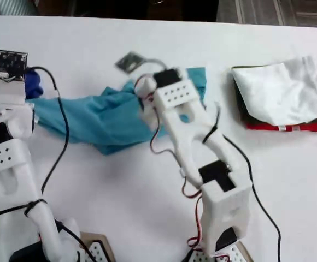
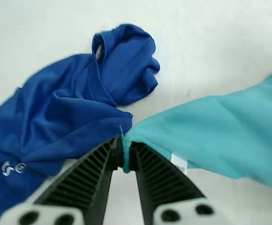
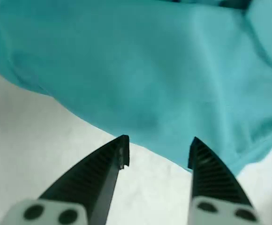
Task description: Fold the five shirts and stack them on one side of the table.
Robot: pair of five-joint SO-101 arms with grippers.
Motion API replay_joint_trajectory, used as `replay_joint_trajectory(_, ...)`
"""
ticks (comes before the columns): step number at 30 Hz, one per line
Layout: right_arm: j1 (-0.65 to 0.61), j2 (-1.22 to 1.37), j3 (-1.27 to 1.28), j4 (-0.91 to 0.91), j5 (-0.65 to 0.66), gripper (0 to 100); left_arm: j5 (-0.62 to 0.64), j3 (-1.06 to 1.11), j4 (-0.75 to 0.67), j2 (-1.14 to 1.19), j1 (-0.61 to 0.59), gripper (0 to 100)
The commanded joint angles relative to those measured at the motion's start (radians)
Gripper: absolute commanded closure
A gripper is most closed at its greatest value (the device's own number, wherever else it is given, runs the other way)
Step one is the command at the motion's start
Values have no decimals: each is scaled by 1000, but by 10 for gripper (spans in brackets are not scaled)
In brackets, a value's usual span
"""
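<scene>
A teal shirt (image 1: 101, 117) lies stretched across the middle of the table. My left gripper (image 2: 125, 152) is shut on the edge of the teal shirt (image 2: 220, 126) at its left end. Right beside that end lies a crumpled blue shirt (image 2: 65, 112), which also shows at the table's left edge (image 1: 34, 83). My right gripper (image 3: 159, 146) hangs open just over the near edge of the teal shirt (image 3: 140, 70), with nothing between its fingers. At the right, a stack of folded shirts (image 1: 281, 95) has a white one on top and a red one (image 1: 287, 127) at the bottom.
The white table (image 1: 120, 196) has bare surface in front of the teal shirt and between the two arms. The right arm (image 1: 202, 147) reaches diagonally over the middle. Black and red cables trail along both arms.
</scene>
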Motion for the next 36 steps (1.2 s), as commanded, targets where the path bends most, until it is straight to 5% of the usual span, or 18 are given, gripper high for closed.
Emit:
replay_joint_trajectory(1, -21, -73, 123, -130, -8, 758, 41, 19, -35, 14, 14, 975)
replay_joint_trajectory(12, 2, 93, 207, -372, -8, 767, 44, 28, -38, 78, 15, 975)
replay_joint_trajectory(16, 54, 122, 180, -426, -8, 998, 44, 30, -32, 78, 15, 975)
replay_joint_trajectory(24, 166, 61, -126, -357, -8, 978, 40, 38, -21, 78, 15, 975)
replay_joint_trajectory(36, 104, 297, -476, -470, -8, 933, 38, 33, 8, 78, 12, 975)
